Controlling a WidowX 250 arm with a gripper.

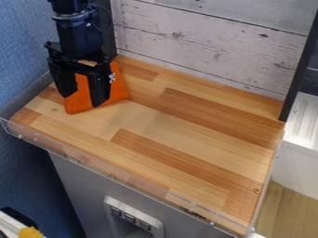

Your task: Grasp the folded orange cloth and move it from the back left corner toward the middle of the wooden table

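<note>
Orange cloth (116, 91) is lying in the far left part of the butcher-block tabletop (155, 123), partly showing between my fingers and spreading out past the right-hand one. My gripper (81, 101) is hanging down right over it, coming in from the upper left. Jaws: standing wide apart, one finger toward the left side of the cloth, the other crossing in front of its middle. Cloth is showing through the gap; can't tell whether either finger is touching it.

Surroundings: whitewashed plank panel (205, 44) is standing along the back edge of the tabletop. Dark upright post (301, 69) is rising at the back right corner. Clear plastic strip (109, 173) is running along the front edge. Blue wall (22, 51) is sitting off to the left. Grey cabinet (81, 186) is supporting the tabletop, with a white-framed panel (158, 227) sitting low on its front. White ribbed unit (303, 123) is standing just beside the right edge, wood-look floor (282, 216) showing below it. Something yellow (29, 233) is poking in at bottom left; can't tell what.
</note>
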